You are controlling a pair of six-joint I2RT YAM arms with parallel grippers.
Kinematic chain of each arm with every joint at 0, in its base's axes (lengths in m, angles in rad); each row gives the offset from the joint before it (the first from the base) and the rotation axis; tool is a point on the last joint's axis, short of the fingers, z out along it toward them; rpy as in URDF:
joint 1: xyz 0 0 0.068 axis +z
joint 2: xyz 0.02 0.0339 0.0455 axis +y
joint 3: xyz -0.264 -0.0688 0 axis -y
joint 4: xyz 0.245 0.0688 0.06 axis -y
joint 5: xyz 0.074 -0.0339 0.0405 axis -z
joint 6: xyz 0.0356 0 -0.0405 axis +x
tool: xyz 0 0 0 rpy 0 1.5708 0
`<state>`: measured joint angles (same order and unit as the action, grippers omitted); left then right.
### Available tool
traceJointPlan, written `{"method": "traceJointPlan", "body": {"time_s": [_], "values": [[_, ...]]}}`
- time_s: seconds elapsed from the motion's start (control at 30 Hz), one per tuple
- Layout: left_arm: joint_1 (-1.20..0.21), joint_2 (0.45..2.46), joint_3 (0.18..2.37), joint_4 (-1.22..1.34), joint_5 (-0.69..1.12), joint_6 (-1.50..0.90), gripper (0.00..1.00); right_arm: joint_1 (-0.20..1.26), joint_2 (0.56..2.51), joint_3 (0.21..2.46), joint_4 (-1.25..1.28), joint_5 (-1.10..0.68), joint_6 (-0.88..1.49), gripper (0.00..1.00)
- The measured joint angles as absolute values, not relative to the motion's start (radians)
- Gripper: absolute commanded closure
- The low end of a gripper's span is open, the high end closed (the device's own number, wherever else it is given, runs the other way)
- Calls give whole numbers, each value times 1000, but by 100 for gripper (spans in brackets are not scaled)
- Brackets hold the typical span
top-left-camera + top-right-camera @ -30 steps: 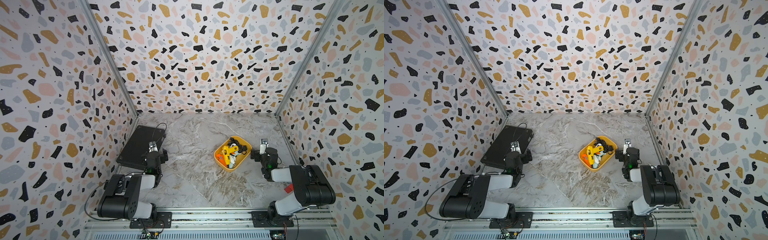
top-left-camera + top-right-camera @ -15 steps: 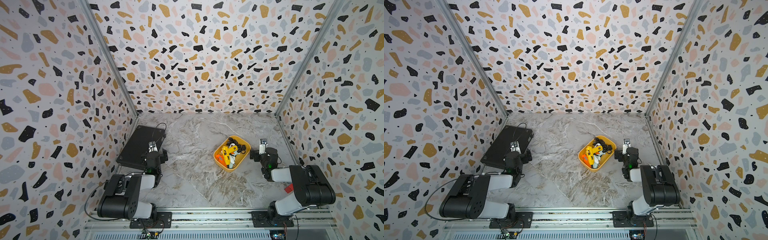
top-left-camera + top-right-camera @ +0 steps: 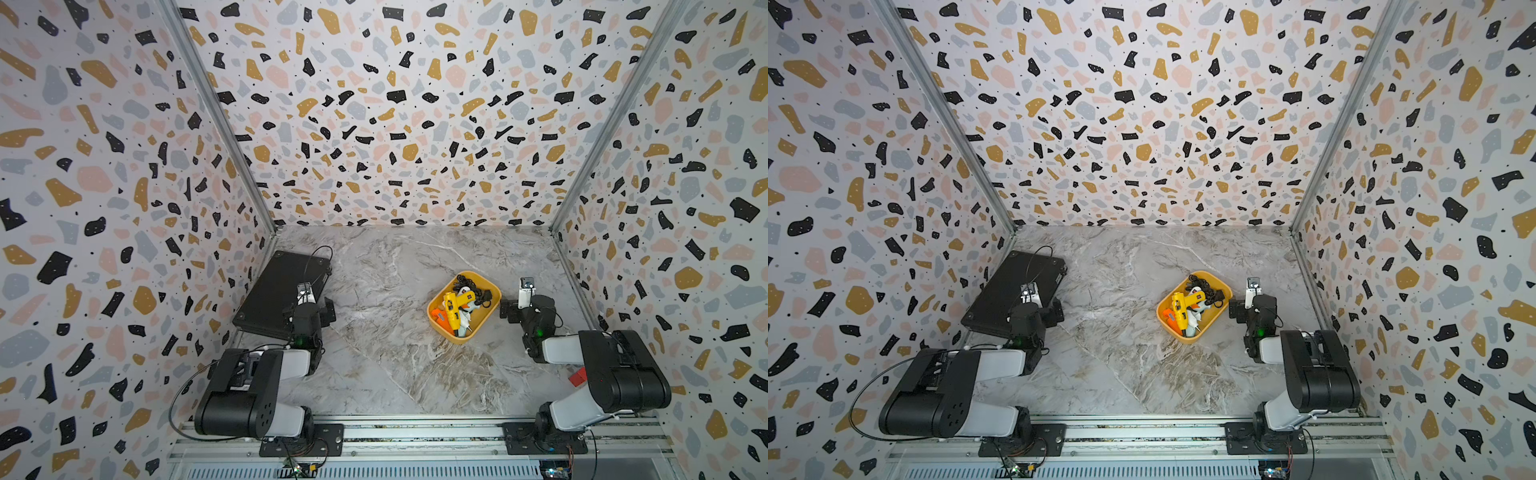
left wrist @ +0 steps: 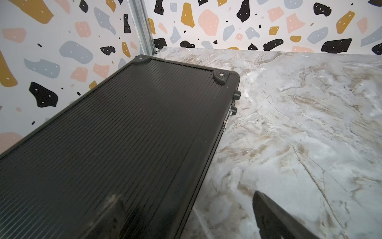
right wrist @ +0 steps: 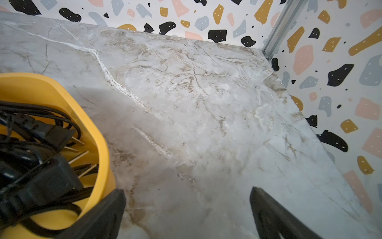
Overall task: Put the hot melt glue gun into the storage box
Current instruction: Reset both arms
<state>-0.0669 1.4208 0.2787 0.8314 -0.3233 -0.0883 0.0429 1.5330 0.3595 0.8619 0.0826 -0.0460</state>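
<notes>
The mustard-yellow storage box (image 3: 489, 311) (image 3: 1188, 338) stands on the marble floor right of centre. Inside it lies a yellow hot melt glue gun (image 3: 453, 306) (image 3: 1180, 309), alongside an orange one (image 3: 439, 318), a white one (image 3: 468, 308) and black cords with plugs (image 5: 41, 175). My right gripper (image 3: 530, 309) (image 5: 187, 217) hovers open and empty just right of the box, one finger beside its rim (image 5: 99, 144). My left gripper (image 3: 309, 309) (image 4: 190, 217) is open and empty over the right edge of the black case.
A large flat black ribbed case (image 3: 274, 295) (image 4: 103, 144) lies beside the left wall. A small red piece (image 3: 577, 376) sits by the right arm near the right wall. Terrazzo walls close in three sides. Bare marble floor (image 3: 386, 332) lies between the arms.
</notes>
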Motion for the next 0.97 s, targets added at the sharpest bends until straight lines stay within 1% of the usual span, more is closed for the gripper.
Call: {"method": "traceJointPlan", "body": {"time_s": [0.23, 0.43, 0.63, 0.97], "values": [[-67, 1420, 280, 825, -323, -89, 0, 43, 1533, 360, 862, 82, -46, 1], [-71, 1420, 290, 816, -325, -86, 0, 44, 1533, 327, 909, 171, -19, 1], [-74, 1420, 290, 817, -331, -81, 0, 45, 1533, 332, 888, 105, -40, 1], [-74, 1431, 291, 817, -332, -78, 0, 45, 1533, 332, 883, 76, -49, 1]]}}
